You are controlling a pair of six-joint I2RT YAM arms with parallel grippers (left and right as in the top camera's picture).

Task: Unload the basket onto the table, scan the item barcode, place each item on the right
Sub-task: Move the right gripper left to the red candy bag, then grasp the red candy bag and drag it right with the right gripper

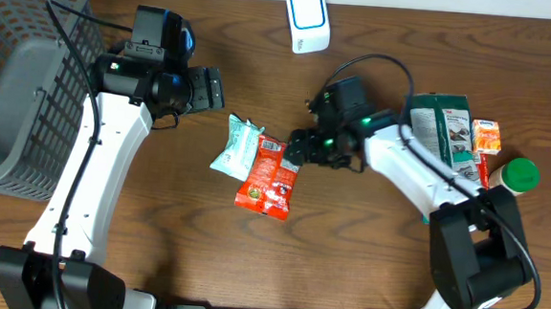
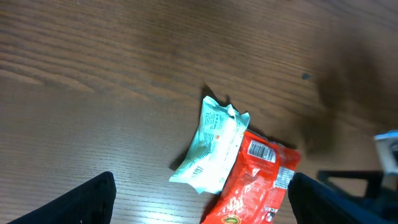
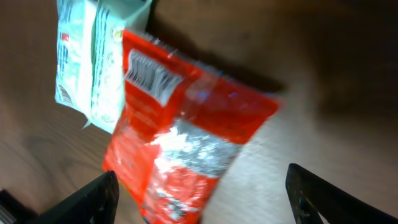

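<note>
A red snack packet (image 1: pixel 268 177) lies flat on the wooden table, its white barcode (image 2: pixel 261 151) facing up at its top end. It overlaps a mint green packet (image 1: pixel 236 147) on its left. My right gripper (image 1: pixel 295 154) hovers at the red packet's right edge, open, with nothing between the fingers; in the right wrist view the red packet (image 3: pixel 186 137) lies below the open gripper (image 3: pixel 202 193). My left gripper (image 1: pixel 212 88) hangs open above and left of both packets, and its wrist view shows them under the open gripper (image 2: pixel 202 199). A white and blue scanner (image 1: pixel 306 20) stands at the back.
A grey mesh basket (image 1: pixel 31 82) fills the far left. At the right lie a green bag (image 1: pixel 445 127), a small orange carton (image 1: pixel 486 136) and a bottle with a green lid (image 1: pixel 521 174).
</note>
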